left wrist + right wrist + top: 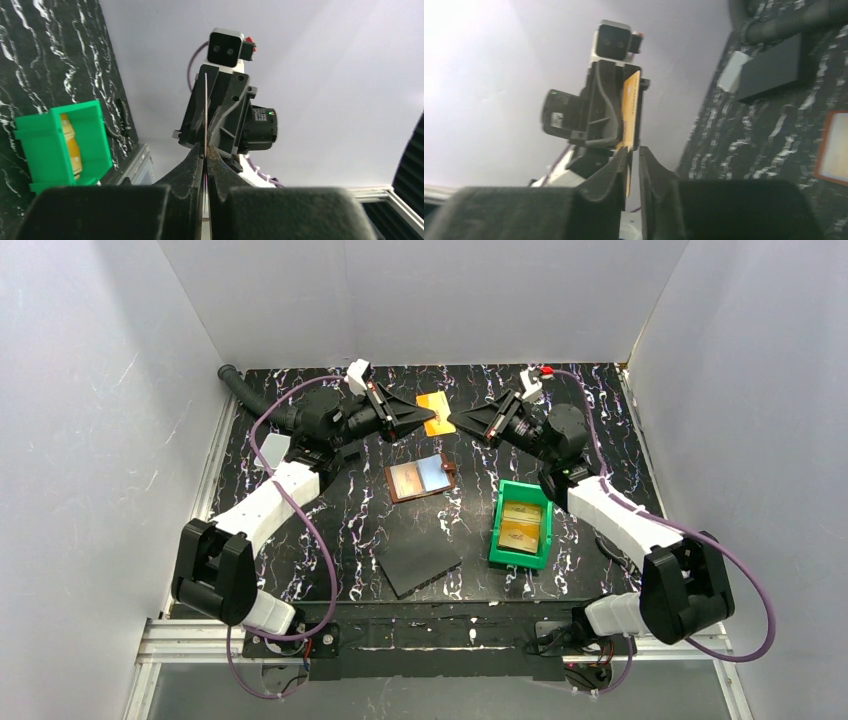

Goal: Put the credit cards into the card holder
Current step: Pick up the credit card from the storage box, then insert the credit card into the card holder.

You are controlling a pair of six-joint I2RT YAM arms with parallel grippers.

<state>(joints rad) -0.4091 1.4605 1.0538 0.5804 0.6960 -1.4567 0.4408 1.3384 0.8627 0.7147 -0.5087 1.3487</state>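
Credit card point(436, 412), orange, up in the air at the far middle of the table, and I've got both arms on it. The left gripper point(206, 150) is pressed tight on one end; from its wrist I see the card dead edge-on, a thin line running out of the fingers. The right gripper point(633, 152) has the other end between its fingers, near closed, with a sliver of daylight on one side.

This reads to me as a handover, so my plan: let only one side go, and only once the other pinch is firm. I'd leave plenty of card sticking out, since the free edge is what has to find a slot. The card holder point(450, 476) lies open and flat just nearer than the card, orange and light blue showing inside. I'd come down shallow, and watch that the wallet doesn't skid.

The table point(340, 540) is black with white marbling, which looks slick. A green bin point(518, 559) with more orange cards sits to the right, and a dark slab point(420, 562) nearer me. Plain white walls point(420, 300) box in three sides.
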